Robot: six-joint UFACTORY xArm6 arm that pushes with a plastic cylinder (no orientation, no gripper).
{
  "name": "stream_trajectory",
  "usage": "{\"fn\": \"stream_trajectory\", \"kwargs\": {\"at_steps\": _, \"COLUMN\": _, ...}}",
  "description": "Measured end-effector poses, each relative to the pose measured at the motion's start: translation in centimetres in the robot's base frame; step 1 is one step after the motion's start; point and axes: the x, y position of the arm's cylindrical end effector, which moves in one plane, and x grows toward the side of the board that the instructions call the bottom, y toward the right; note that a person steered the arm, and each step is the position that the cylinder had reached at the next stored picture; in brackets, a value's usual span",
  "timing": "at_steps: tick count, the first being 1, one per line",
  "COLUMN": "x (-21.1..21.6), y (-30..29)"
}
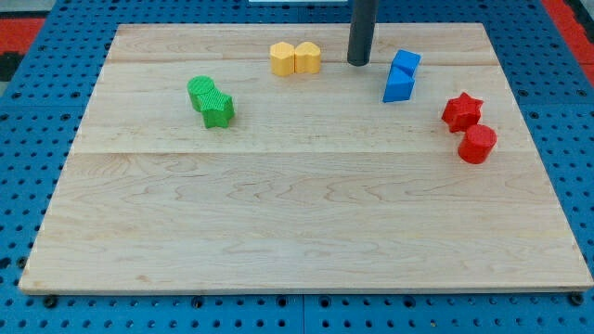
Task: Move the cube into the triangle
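A blue cube (406, 63) sits near the view's top right, touching a blue triangle block (398, 85) just below it. My tip (358, 62) stands on the board to the left of the blue cube, a short gap away, and to the right of the yellow blocks. The dark rod rises from it out of the view's top.
Two yellow blocks (295, 58) sit side by side left of the tip. Two green blocks (211, 100) touch at the view's left. A red star (461, 110) and a red rounded block (477, 143) sit at the right. The wooden board (297, 223) lies on a blue pegboard.
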Motion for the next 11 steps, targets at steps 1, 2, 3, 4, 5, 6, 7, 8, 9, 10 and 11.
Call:
{"fn": "stream_trajectory", "kwargs": {"at_steps": 1, "x": 0.0, "y": 0.0}}
{"fn": "stream_trajectory", "kwargs": {"at_steps": 2, "x": -0.5, "y": 0.0}}
{"fn": "stream_trajectory", "kwargs": {"at_steps": 3, "x": -1.6, "y": 0.7}}
{"fn": "stream_trajectory", "kwargs": {"at_steps": 4, "x": -1.9, "y": 1.9}}
{"fn": "stream_trajectory", "kwargs": {"at_steps": 5, "x": -1.9, "y": 2.1}}
{"fn": "stream_trajectory", "kwargs": {"at_steps": 6, "x": -1.9, "y": 5.8}}
{"fn": "stream_trajectory", "kwargs": {"at_steps": 7, "x": -1.9, "y": 5.9}}
{"fn": "stream_trajectory", "kwargs": {"at_steps": 8, "x": -1.9, "y": 5.9}}
{"fn": "stream_trajectory", "kwargs": {"at_steps": 9, "x": -1.8, "y": 7.0}}
{"fn": "stream_trajectory", "kwargs": {"at_steps": 10, "x": -1.8, "y": 7.7}}
{"fn": "stream_trajectory", "kwargs": {"at_steps": 11, "x": -1.7, "y": 7.7}}
